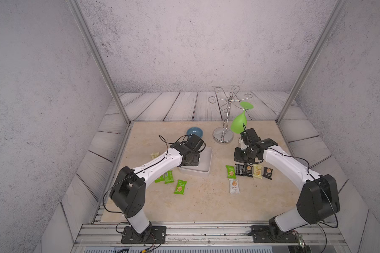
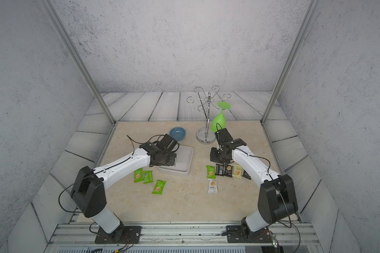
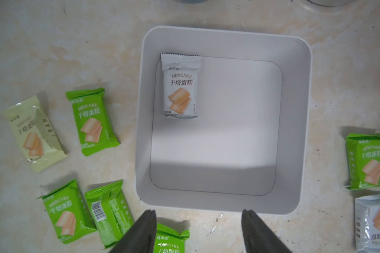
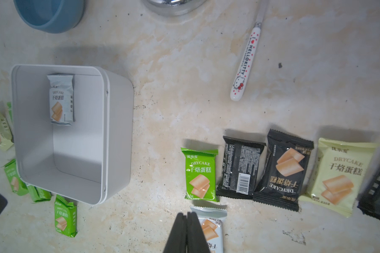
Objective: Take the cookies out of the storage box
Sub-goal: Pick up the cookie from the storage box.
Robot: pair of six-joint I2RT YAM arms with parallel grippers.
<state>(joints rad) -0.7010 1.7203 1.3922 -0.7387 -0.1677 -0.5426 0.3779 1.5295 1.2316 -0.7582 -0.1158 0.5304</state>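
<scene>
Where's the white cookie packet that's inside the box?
The white packet lies face up in the storage box, in its far left corner, nearest the blue bowl; the left wrist view shows it beyond the open left claw.

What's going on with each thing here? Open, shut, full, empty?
Box: open-topped, one cookie inside.
White cookie: flat in the box, near a corner.
Other cookies: out on the table.
Left claw: open, empty, above the box's edge.
Right claw: shut, empty.
Bowl: upright, looks empty.
Glass: hanging upside down on the rack.
</scene>
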